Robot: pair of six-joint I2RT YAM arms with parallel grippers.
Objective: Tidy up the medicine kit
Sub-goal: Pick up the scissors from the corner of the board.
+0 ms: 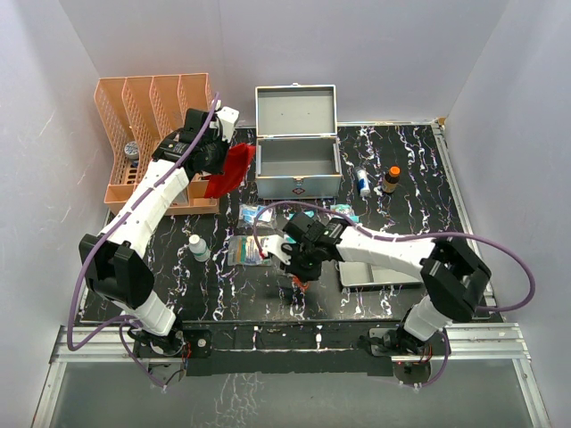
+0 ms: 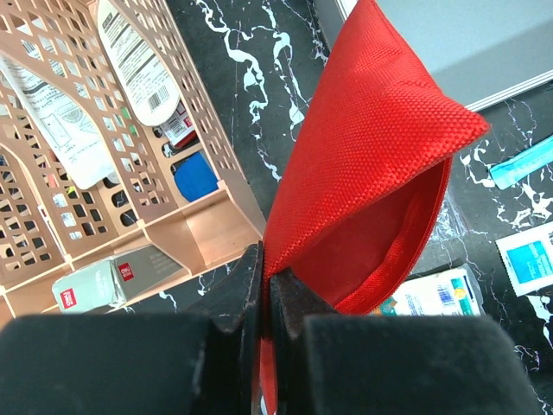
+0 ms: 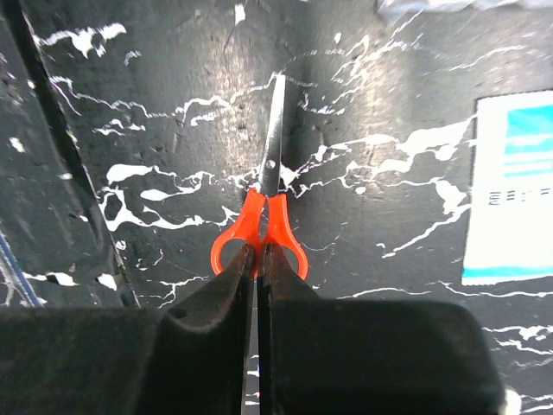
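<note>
We log: medicine kit (image 1: pixel 297 187) lid up; rack (image 2: pixel 216 226) holds tubes (image 2: pixel 130 60); L tool (image 2: pixel 266 275) pinches red pouch (image 2: pixel 363 164), R tool (image 3: pixel 257 261) pinches scissors (image 3: pixel 270 173).

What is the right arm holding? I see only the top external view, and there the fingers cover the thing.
Observer: Small scissors with orange handles. In the right wrist view the right fingers are shut on the handle end, and the blades are closed.
Operator: Is the red pouch closed?
Observer: No. The left wrist view shows the left fingers pinching it by its edge, and its mouth gapes open.
Operator: What stands in the peach rack?
Observer: White tubes with printed labels.
</note>
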